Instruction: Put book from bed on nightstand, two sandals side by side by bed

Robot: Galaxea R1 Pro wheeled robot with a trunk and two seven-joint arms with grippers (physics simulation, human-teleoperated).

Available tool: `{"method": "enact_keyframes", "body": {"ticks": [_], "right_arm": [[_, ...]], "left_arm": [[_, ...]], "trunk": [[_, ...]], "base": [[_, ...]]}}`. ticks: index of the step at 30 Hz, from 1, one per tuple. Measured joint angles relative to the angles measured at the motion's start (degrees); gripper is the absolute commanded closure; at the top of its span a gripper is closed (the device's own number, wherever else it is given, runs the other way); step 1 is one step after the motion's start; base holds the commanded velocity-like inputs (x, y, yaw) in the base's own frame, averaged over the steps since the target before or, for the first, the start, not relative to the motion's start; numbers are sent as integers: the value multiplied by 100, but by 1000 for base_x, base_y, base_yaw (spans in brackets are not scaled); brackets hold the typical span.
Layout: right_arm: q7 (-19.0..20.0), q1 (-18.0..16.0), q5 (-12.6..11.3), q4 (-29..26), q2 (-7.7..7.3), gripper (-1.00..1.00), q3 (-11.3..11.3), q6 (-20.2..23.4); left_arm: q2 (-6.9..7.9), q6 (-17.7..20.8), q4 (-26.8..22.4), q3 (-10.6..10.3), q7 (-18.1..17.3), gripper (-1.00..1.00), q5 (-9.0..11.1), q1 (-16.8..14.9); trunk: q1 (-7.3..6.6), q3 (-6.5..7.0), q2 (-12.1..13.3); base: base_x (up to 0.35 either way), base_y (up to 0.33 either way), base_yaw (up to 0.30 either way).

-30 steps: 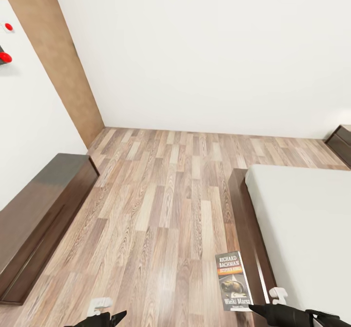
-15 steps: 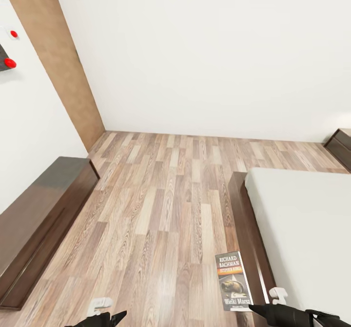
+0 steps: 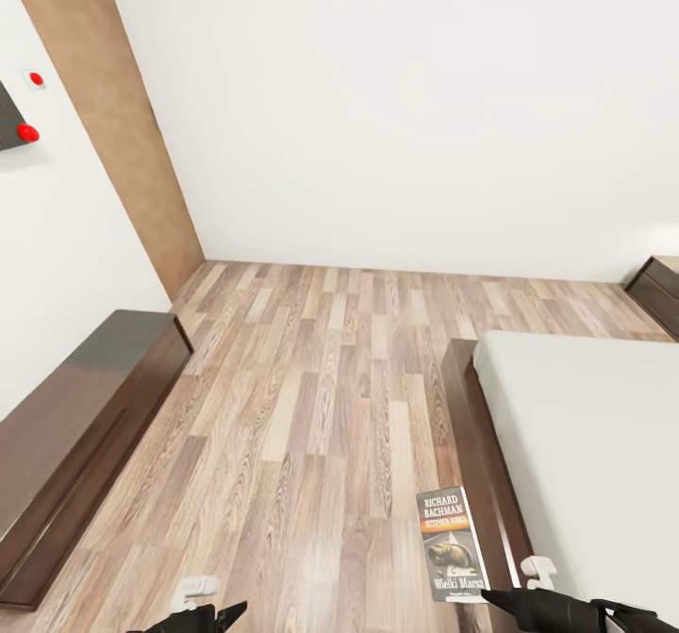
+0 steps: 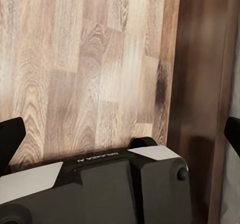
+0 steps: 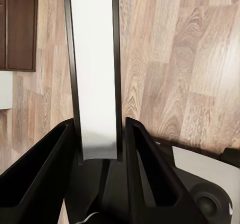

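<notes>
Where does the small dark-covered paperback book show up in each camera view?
Head view: small dark-covered paperback book, near the bottom, right of centre.
Right wrist view: edge-on, white pages showing, clamped in the right tool.
Left wrist view: looks at plank floor and a dark-brown wooden panel instead.
Shared landmark: light-brown wood-plank floor.

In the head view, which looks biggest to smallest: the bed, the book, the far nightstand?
1. The bed, by far the largest.
2 and 3. The book and the nightstand look alike: the book is near, the nightstand far and cut off by the frame.
</notes>
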Motion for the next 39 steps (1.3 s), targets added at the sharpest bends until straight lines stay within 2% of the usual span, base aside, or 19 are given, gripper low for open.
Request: {"method": "enact_keyframes", "body": {"ticks": [39], "right_arm": [[35,-1,0,-1,0,100,0,0]], "left_arm": [[-4,0,0,0,0,-100,-2,0]], "trunk": [[0,366,1]], "base": [[0,0,0]]}}
